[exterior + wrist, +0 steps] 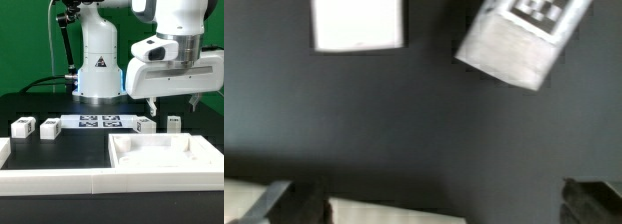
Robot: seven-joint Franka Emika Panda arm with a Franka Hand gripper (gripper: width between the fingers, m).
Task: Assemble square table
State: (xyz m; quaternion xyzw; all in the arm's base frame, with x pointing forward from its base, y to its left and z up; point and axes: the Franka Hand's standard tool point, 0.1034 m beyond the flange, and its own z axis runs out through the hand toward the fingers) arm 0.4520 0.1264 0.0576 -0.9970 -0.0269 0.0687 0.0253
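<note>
Tabletop (150,160), the white tray with a raised rim, lies on the black table (60,150) at the exterior view's right, in front of and below my gripper (172,102). I hang above the table with my jaws spread wide and nothing between them. One leg (146,125) and a second leg (174,122) lie just behind the tabletop, under my fingers. My wrist view shows a tagged leg (518,40) tilted beside a plain leg (358,25), apart from each other.
</note>
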